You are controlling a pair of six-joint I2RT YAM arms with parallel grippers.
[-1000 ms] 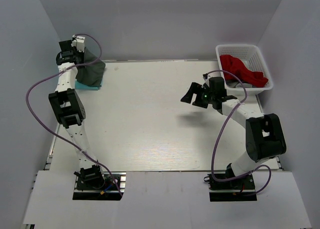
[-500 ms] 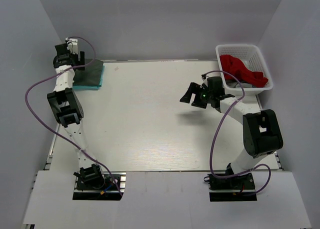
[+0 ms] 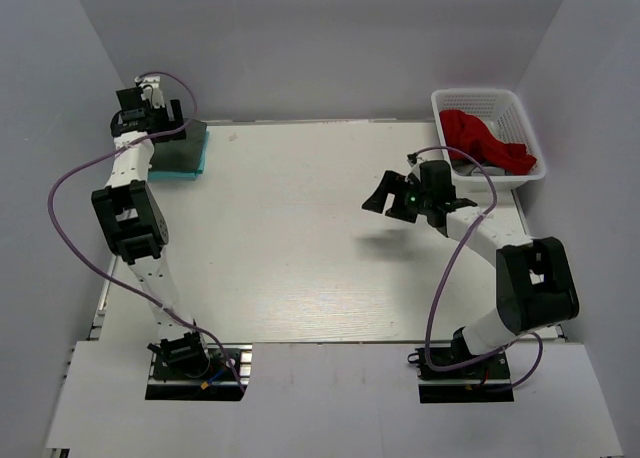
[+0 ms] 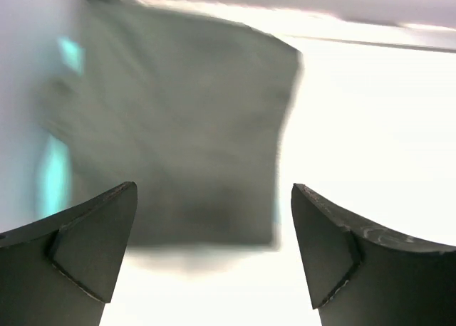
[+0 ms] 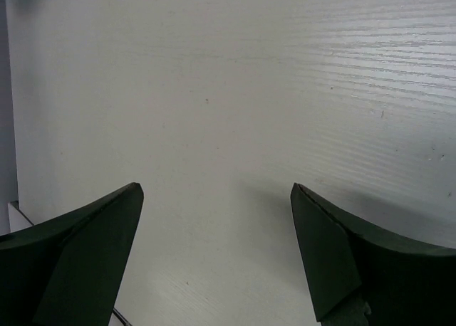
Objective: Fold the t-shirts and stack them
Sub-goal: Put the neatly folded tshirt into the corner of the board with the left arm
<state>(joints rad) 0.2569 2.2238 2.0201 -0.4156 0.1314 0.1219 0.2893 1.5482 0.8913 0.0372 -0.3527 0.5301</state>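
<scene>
On the white wooden table [image 3: 300, 258], far left corner, a folded dark charcoal-grey cloth t-shirt [image 3: 176, 152] lay on a folded teal t-shirt [image 3: 185, 175].
The left gripper [image 4: 212, 191] hung over the pile, jaws wide apart and holding nothing. The right gripper [image 5: 214, 191] hovered mid-table, equally agape and empty. The cloth looked soft, light and floppy to me, best pinched at a folded edge or corner.
</scene>
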